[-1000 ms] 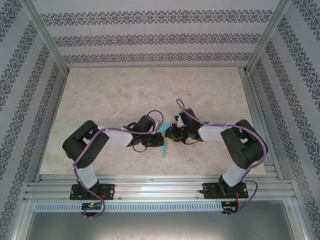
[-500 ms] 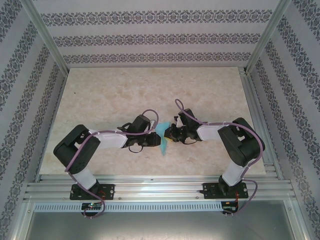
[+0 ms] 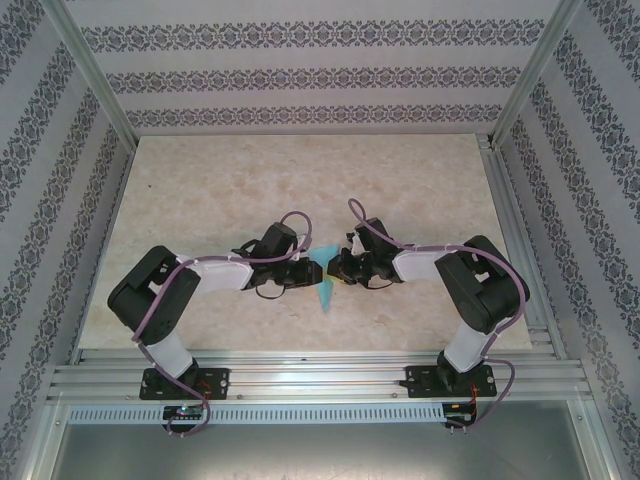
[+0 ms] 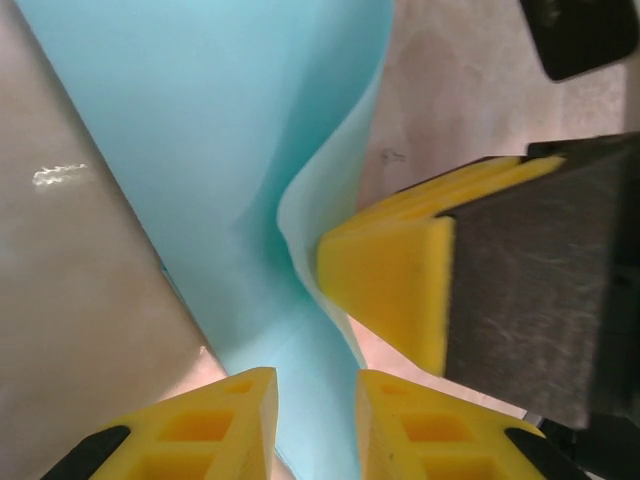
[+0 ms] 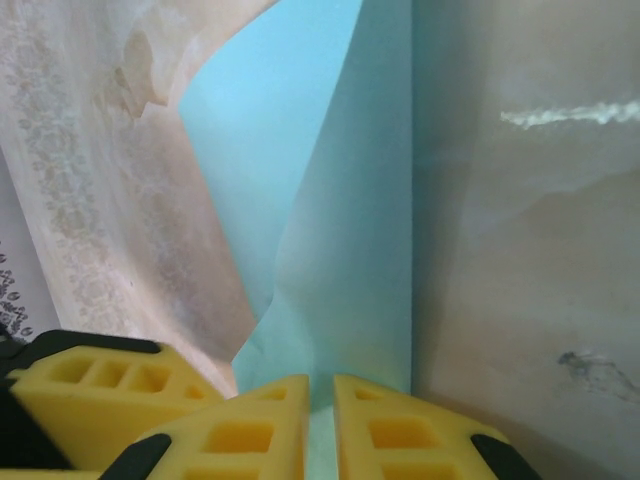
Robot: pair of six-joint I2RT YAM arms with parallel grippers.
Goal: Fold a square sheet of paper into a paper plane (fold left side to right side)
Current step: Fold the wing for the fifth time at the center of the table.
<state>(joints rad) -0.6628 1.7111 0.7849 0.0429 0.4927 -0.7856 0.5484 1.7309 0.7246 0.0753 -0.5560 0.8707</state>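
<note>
Right claw (image 5: 320,392) clamps paper plane (image 5: 345,250) edge

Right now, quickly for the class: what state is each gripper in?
Left gripper: open, jaws parted with the paper loose between them.
Right gripper: shut on the paper.

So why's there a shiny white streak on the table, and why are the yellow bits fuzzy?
Left wrist view: light bounces off the table as a white glint, and the yellow fingers blur, too near the lens. Right wrist view: a longer glare streak; the blue paper shows no glare.
</note>
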